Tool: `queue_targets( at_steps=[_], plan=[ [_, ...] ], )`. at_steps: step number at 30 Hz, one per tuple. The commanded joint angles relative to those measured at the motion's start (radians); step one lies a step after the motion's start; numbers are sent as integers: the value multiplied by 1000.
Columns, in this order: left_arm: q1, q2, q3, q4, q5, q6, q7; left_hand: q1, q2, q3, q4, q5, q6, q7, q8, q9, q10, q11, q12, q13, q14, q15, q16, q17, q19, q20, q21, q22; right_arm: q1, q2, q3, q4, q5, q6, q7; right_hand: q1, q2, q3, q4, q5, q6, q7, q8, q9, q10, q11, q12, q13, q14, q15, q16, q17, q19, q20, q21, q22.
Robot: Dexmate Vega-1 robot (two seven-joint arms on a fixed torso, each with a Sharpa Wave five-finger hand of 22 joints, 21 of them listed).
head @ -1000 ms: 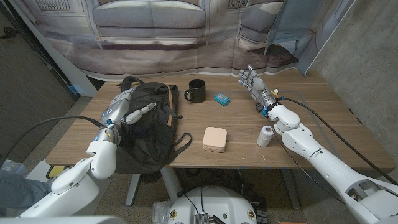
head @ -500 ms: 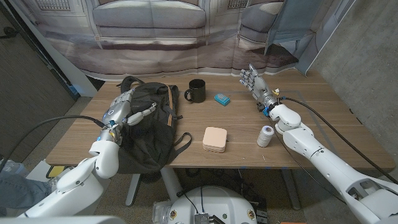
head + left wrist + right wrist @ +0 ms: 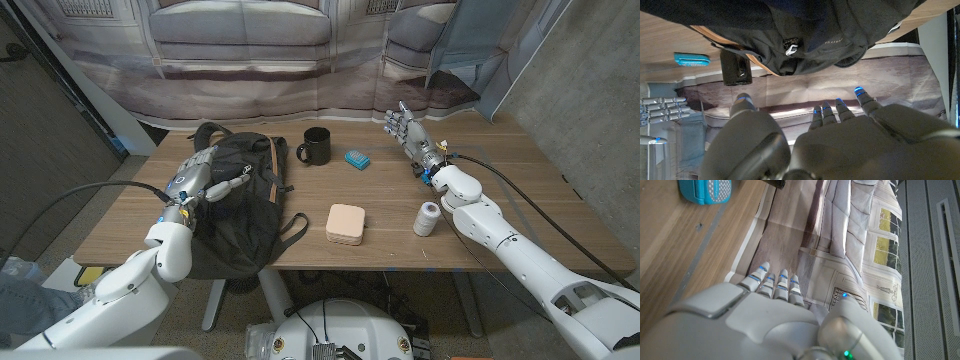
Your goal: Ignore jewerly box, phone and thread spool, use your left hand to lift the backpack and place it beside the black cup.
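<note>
Right under the left robot hand (image 3: 200, 176) is the backpack (image 3: 238, 205), lying flat on the counter (image 3: 480, 210) near its left edge, with the bottom end spilling a bit over the front edge toward the robot. So the task has barely started, I'd say: nothing is lifted, and the robot hand sits over the upper part of the bag with fingers spread and nothing in them, not gripping as far as I can tell. The black cup (image 3: 316, 146) is just past the bag's top right corner, off to the right of that hand, so the carry is short. What's left is basically everything: grab the bag, lift, set it down next to the cup. Room-wise, the open counter is in front of the cup, between the bag and the jewelry box (image 3: 346, 224), and the small teal thing (image 3: 356, 158) I take for the phone sits right beside the cup on its right side, so that gap is tight. The loose strap (image 3: 294, 228) trailing toward the box could drag. The right robot hand (image 3: 410, 133) is well away at the back right, upright with fingers open and empty, and the spool (image 3: 427, 217) stands by its forearm.
</note>
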Motion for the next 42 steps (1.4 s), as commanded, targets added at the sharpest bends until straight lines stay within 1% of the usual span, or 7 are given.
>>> queue_targets(
  at_steps=[1,4,11,22,29,37,42],
  plan=[
    [-56,57,58,23,-33,22,-25,15,-4,-5,0,2,2,-5,7,1,-7,-1,6,6,-3,8,8,3,1,11,7,1,17,15,-7,28,-4,4,15,1,6,-6,0,-6,7,-2,0,4,6,-2,-4,3,10,-2,-3,5,8,-5,-2,2],
    [-73,62,81,34,-34,22,-19,16,-4,-7,-1,2,1,-7,7,1,-9,-4,6,6,-1,8,8,3,1,12,7,1,16,15,-7,26,-5,2,11,1,6,-6,0,-6,8,-1,0,4,6,-3,-4,3,9,0,-4,5,8,-4,-2,2],
    [-89,82,101,31,-58,36,-24,18,-5,-11,-2,1,0,-9,7,1,-11,-6,6,6,-3,7,8,3,4,20,7,1,6,7,-3,12,-6,0,3,1,7,-7,0,-6,6,-3,-1,4,6,-1,-5,3,10,0,-3,5,9,-4,-3,3],
    [-113,112,147,15,-71,92,-36,21,-5,-16,-4,0,-5,-16,5,1,-19,-8,5,6,-9,7,6,3,4,27,6,2,2,3,-1,9,-4,4,7,2,8,-8,-1,-6,8,-3,-1,4,6,-2,-5,3,10,-2,-4,5,9,-3,-4,3],
    [-119,138,166,0,-78,133,-41,23,-5,-21,-5,-1,-12,-18,3,1,-22,-17,5,6,-14,6,5,3,3,36,5,2,-3,6,2,10,2,5,6,2,8,-9,-1,-6,9,-3,0,4,8,-2,-5,3,10,-1,-4,5,9,-2,-5,3],
    [-128,140,189,12,-95,132,-18,27,-4,-25,-7,-2,-16,-20,2,1,-22,-13,7,6,-13,6,6,3,11,45,7,2,-6,3,1,7,-1,7,6,2,9,-10,-1,-7,11,-2,0,4,9,2,-5,3,11,-1,-4,5,9,-1,-5,3],
    [-137,136,205,30,-108,122,-3,29,-3,-28,-7,-2,-16,-21,3,1,-20,-19,8,6,-14,4,6,3,16,52,8,2,-8,0,0,-1,-3,4,3,2,9,-10,-1,-7,12,-3,1,4,8,1,-6,3,11,-1,-4,5,10,-1,-6,3]
  ],
)
